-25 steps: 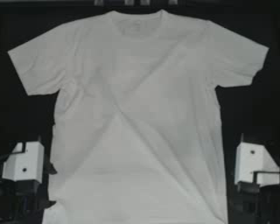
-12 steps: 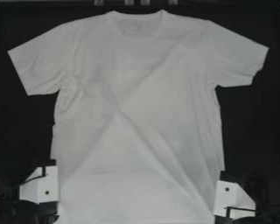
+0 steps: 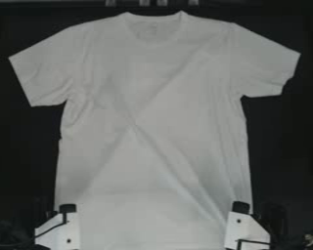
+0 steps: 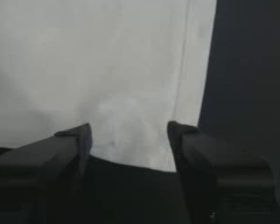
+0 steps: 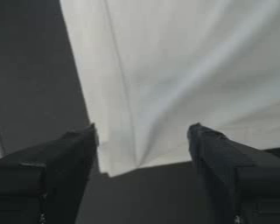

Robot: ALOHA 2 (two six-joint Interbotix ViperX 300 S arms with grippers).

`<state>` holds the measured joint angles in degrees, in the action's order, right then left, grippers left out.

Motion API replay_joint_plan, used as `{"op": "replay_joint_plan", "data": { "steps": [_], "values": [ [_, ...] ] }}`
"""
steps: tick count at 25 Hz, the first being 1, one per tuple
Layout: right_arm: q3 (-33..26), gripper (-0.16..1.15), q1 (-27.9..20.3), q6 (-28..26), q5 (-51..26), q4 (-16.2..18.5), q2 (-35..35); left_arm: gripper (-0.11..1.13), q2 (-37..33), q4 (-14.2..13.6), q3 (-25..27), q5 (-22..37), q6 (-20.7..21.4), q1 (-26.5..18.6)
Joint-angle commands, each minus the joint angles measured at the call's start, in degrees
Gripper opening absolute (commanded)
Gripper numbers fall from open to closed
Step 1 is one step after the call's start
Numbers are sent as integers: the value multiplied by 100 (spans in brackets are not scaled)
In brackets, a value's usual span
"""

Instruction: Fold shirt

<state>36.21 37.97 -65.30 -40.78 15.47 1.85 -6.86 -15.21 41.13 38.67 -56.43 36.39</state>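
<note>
The shirt [image 3: 152, 132] lies flat and face-up on the table [image 3: 283, 146], collar toward the far edge, both sleeves spread, hem toward the near edge. Faint diagonal creases cross the body. No fold is present: sleeves, sides and hem all lie unfolded.

The left tool [image 4: 127, 131] is positioned at the left hem corner, jaws spread wide on either side of the corner, with cloth between them. The right tool [image 5: 142, 131] is positioned at the right hem corner in the same attitude, jaws wide apart around the corner. Neither tool has closed on the cloth; no lift of the hem is visible.

Task status, as judged: the approach to the hem corners appears complete. Remaining: close on both corners, carry the hem toward the collar, then make whatever further folds are required.

Surface: dark, matte, level, visible on both sides of the shirt. The room beyond the table is not shown.
</note>
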Motion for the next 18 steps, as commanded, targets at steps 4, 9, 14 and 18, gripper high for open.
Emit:
{"op": "replay_joint_plan", "data": {
  "steps": [4, 9, 14, 18],
  "values": [
    [-176, 93, 62, -158, 79, -18, -70, 90, 141, 70, -123, -246, -105, 18],
    [-185, 93, 97, -246, 79, -26, -229, 90, 360, 246, -123, -369, -105, 53],
    [-281, 93, 123, -264, 158, -53, -439, 90, 483, 325, -123, -642, -105, 70],
    [-343, 93, 158, -255, 79, -114, -624, 90, 589, 369, -193, -615, -97, 70]
  ]
}}
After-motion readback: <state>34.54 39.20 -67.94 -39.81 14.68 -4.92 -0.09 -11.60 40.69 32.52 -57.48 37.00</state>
